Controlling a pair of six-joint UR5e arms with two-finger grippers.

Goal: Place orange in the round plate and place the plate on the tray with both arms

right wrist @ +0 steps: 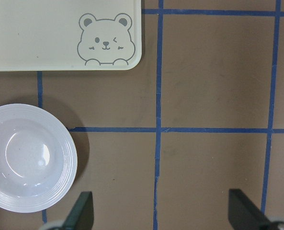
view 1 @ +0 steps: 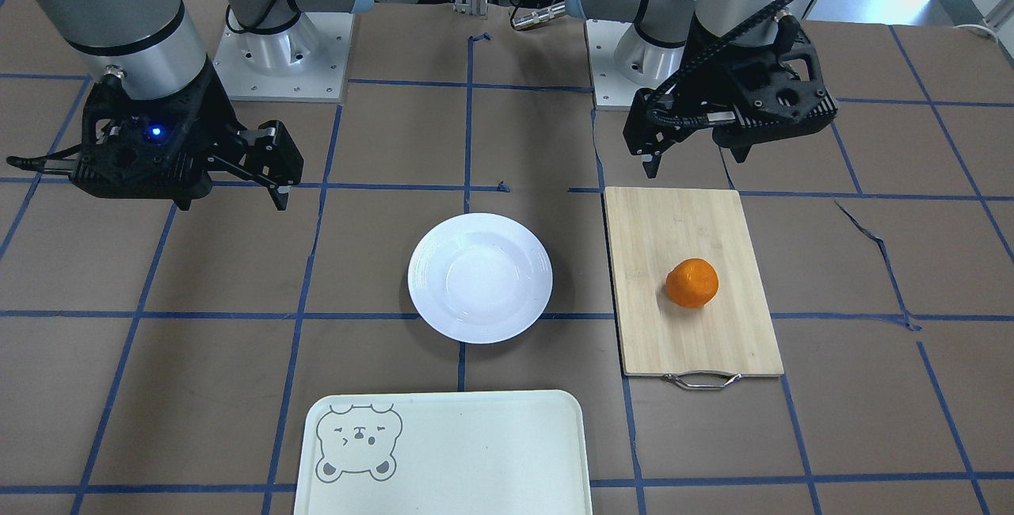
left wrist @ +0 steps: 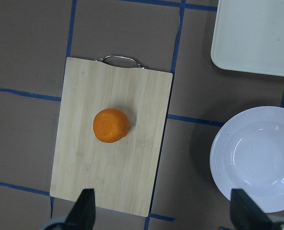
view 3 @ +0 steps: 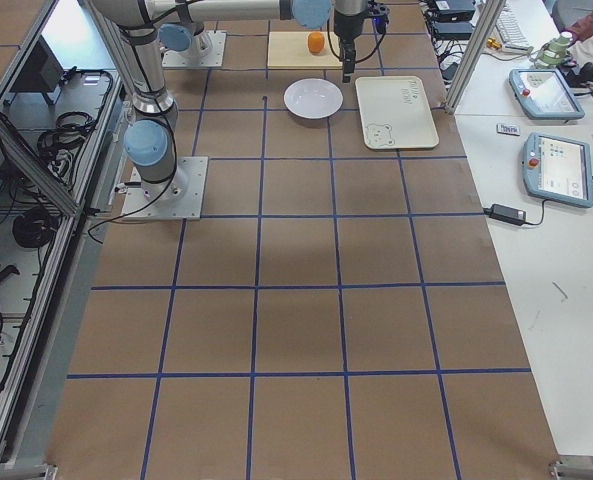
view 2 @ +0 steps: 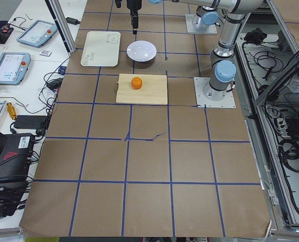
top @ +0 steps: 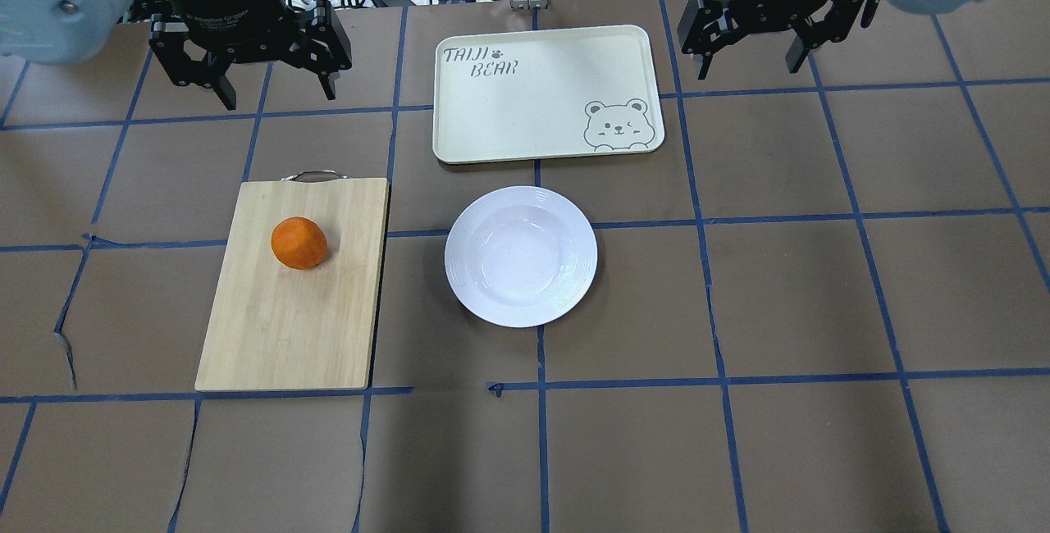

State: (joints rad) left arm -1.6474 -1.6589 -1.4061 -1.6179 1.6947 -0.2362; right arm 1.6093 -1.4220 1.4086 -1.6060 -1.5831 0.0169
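Small round orange [top: 299, 243] rests on bamboo cutting board [top: 287, 328], nine o'clock of glossy white round plate [top: 521, 256]; mint rectangular tray [top: 541, 98] at twelve. Black left gripper [top: 277, 94] and right gripper [top: 750, 67] hang released.

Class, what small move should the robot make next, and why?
Probably bring the open left gripper above the orange: it lies untouched on the cutting board on that arm's side, and the round plate is empty.
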